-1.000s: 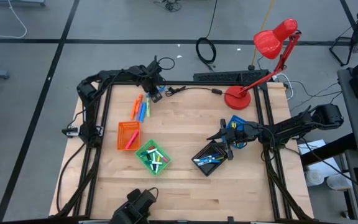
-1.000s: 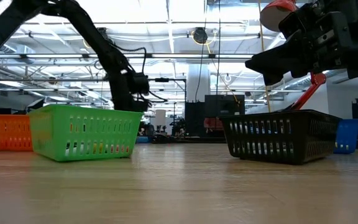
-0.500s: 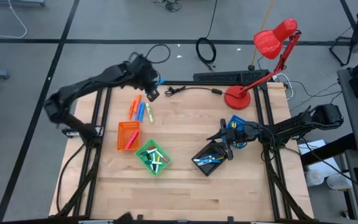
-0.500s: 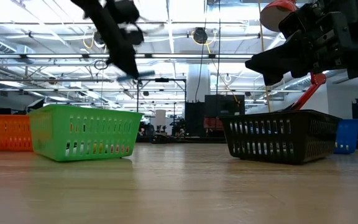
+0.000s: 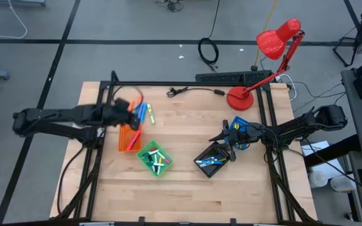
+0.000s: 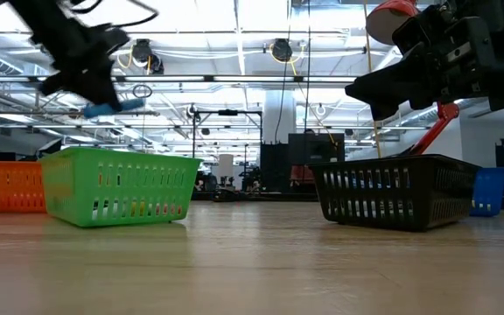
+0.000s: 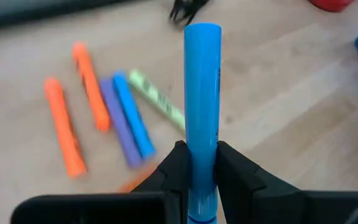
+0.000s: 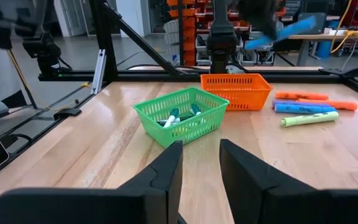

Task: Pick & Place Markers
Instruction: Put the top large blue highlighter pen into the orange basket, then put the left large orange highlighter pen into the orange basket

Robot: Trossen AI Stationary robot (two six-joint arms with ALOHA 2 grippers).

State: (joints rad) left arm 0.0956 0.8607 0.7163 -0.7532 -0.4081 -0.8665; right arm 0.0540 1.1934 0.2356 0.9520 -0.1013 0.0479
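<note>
Blue marker (image 7: 202, 93) sits clenched in the left claw (image 7: 197, 163) above the orange tray (image 5: 129, 136); green tray (image 5: 154, 158) holds markers; right claw (image 8: 199, 158), empty, slightly parted.

Bright, even overhead light; ceiling strips glare white across the upper low view. My left arm (image 5: 68, 118) smears with motion blur. Wrist view: table markers (image 7: 104, 112) soft, out of focus (shadows faint throughout).
</note>
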